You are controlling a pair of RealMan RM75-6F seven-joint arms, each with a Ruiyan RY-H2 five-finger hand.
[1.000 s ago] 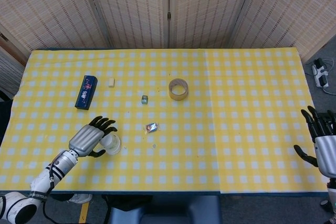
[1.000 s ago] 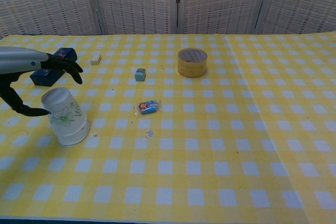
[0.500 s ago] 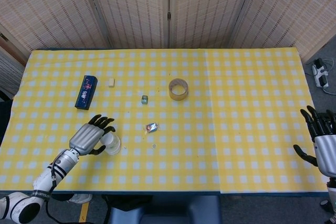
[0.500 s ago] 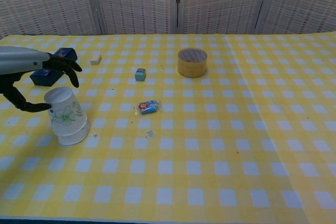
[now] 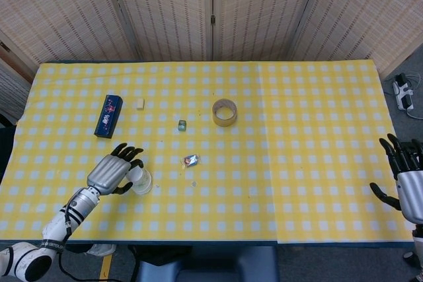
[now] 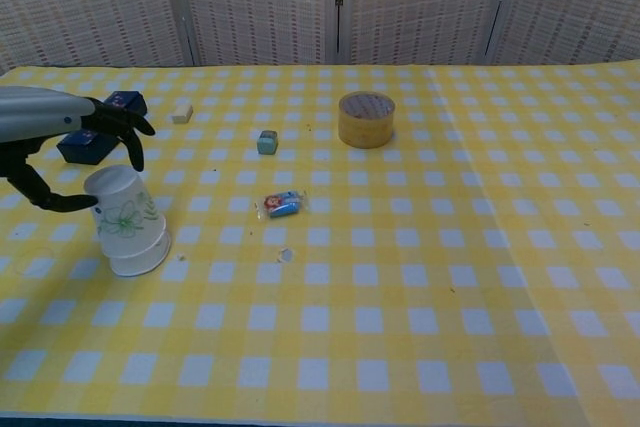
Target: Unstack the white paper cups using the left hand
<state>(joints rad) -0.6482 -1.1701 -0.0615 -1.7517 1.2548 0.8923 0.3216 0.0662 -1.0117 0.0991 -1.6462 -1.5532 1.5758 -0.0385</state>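
The stacked white paper cups [image 6: 125, 222], printed with a green leaf pattern, stand upside down near the table's front left; the head view shows the cups [image 5: 141, 180] from above. My left hand [image 6: 70, 122] arches over the top cup, its fingers spread above and behind it and its thumb by the cup's left side. I cannot make out a firm grip. In the head view, the left hand [image 5: 112, 171] covers the cups' left side. At the table's right edge, my right hand [image 5: 403, 183] hovers with its fingers apart, holding nothing.
A blue box [image 5: 108, 115] lies behind the left hand. A small beige eraser [image 5: 139, 104], a small cube [image 5: 182, 125], a candy wrapper [image 5: 191, 160] and a roll of tape [image 5: 224, 112] lie on the yellow checked cloth [image 5: 297, 130].
My left hand has settled slightly lower and closer over the cups, its fingers curling a little nearer the top cup. The cups shifted slightly. The right hand barely moved.
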